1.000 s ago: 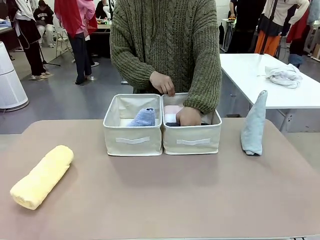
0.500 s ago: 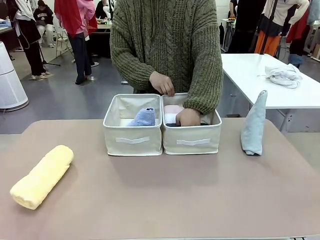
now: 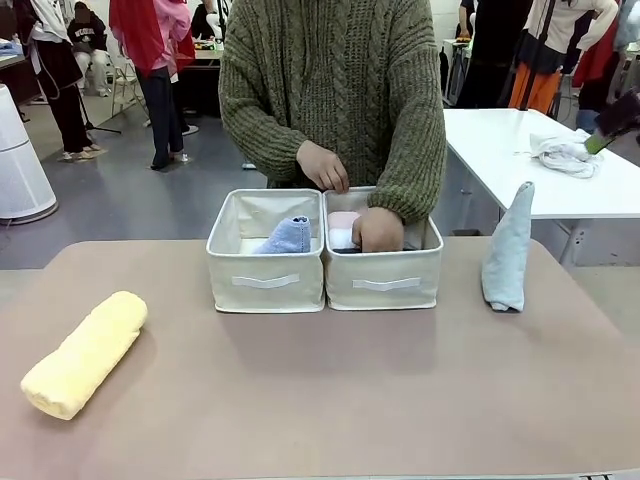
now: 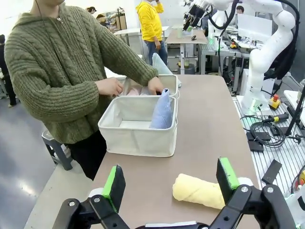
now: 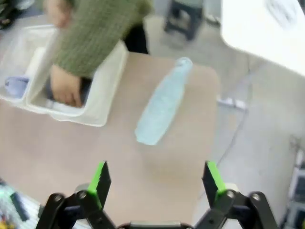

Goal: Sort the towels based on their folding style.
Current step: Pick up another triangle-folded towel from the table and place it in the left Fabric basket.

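Note:
A yellow roll (image 3: 85, 352) lies at the table's front left, just past my open left gripper (image 4: 170, 180) as the yellow roll (image 4: 198, 191). The lavender-blue cone (image 3: 288, 236) stands in the left bin (image 3: 265, 283). In the right bin (image 3: 385, 285) lies a pink roll (image 3: 343, 221), and the person's hand (image 3: 380, 230) rests inside on darker towels. The pale grey-blue cone (image 3: 508, 250) stands upright at the table's right. My right gripper (image 5: 157, 181) hangs open high to the right of that cone (image 5: 162, 102); its tip (image 3: 612, 125) shows at the upper right.
The person in a green sweater (image 3: 330, 90) stands close behind the bins, the other hand (image 3: 322, 165) above them. A white side table (image 3: 520, 180) with a cloth bundle (image 3: 565, 152) stands at the right. The table's front middle (image 3: 330, 400) is bare.
My right gripper's tip has come into the front view at the upper right edge. The person's hand in the right bin has shifted slightly. The towels have stayed put.

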